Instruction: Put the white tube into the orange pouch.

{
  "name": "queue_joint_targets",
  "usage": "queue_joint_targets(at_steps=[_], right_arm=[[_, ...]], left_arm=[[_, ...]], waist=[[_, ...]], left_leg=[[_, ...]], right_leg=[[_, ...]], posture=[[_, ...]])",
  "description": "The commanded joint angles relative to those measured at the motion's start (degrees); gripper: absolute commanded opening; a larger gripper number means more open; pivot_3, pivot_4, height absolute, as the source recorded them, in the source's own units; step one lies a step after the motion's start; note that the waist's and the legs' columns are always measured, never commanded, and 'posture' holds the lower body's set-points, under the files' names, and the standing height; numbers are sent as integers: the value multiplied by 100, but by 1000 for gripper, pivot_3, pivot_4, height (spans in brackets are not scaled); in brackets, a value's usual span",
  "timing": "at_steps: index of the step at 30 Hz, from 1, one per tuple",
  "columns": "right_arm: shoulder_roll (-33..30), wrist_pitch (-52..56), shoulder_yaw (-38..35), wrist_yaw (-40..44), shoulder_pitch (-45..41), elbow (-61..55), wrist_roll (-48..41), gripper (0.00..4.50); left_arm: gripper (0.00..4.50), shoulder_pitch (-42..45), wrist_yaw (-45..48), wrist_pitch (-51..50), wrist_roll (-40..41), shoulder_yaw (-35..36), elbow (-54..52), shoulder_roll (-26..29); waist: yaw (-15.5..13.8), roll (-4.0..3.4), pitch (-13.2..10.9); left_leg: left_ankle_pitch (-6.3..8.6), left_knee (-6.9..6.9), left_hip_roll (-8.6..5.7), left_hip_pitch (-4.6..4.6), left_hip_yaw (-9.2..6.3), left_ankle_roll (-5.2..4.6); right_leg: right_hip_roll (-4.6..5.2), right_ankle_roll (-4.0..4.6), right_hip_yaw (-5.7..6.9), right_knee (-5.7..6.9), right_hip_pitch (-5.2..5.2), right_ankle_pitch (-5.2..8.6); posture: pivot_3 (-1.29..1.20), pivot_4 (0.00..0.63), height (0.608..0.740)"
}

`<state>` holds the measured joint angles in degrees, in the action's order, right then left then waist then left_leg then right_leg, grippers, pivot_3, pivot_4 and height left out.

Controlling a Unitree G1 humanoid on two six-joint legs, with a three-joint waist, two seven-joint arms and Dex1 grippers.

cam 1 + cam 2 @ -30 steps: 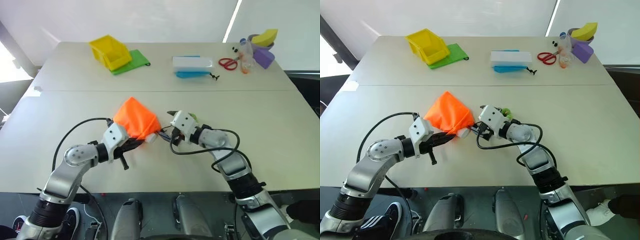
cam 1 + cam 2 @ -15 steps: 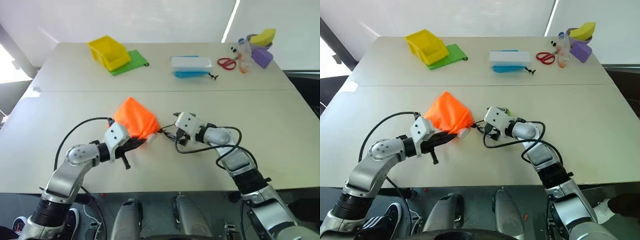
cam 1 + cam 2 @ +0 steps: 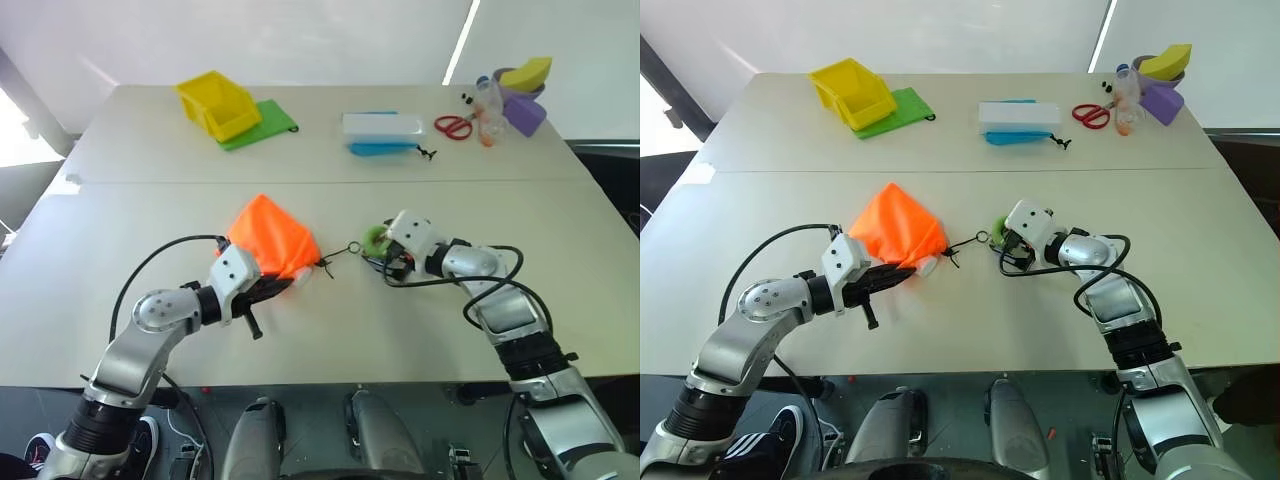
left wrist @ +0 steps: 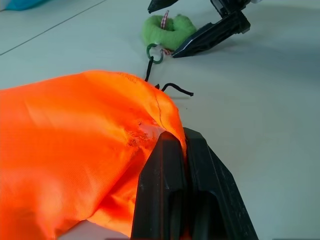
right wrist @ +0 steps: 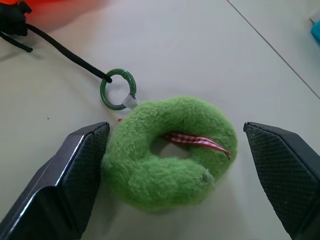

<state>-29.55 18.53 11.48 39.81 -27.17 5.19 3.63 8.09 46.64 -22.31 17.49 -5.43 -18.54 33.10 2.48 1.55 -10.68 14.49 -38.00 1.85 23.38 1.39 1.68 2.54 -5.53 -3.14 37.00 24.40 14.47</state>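
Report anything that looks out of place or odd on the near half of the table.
The white tube sticks out of the orange pouch, only partly inside, beside the left tool, which is shut on the pouch's fabric. The right tool is open around a fuzzy green ring toy, not the tube.

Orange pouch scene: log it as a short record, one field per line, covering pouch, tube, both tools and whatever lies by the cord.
orange pouch: on the table, pinched at its near edge
white tube: white end poking out at the pouch's edge
left tool: shut on the pouch fabric
right tool: open, fingers either side of the green plush ring
green plush ring: on the table, beside the cord's small green ring
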Motion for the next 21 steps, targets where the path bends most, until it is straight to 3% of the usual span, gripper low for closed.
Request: queue_joint_targets(at_steps=[1,5,21], right_arm=[[-2,97,1,10,47,-36,20,2703],[-49,180,-55,-9,85,-119,-12,652],[-1217,929,-960,953,1274,-2013,-1065,652]], left_arm=[[0,48,2,16,54,22,-194,-5],[0,27,9,22,53,23,-207,5],[0,-183,365,53,268,97,-358,282]], waist=[[-1,0,0],[-3,0,0],[-20,-1,-1]], left_leg=[[0,-2,-1,0,1,0],[0,-4,-1,1,2,0],[0,0,0,5,1,0]], right_leg=[[2,0,-1,0,-1,0],[4,-1,-2,-3,-3,0],[6,-4,-1,-12,-3,3]], posture=[[0,150,740],[0,150,740],[0,150,740]])
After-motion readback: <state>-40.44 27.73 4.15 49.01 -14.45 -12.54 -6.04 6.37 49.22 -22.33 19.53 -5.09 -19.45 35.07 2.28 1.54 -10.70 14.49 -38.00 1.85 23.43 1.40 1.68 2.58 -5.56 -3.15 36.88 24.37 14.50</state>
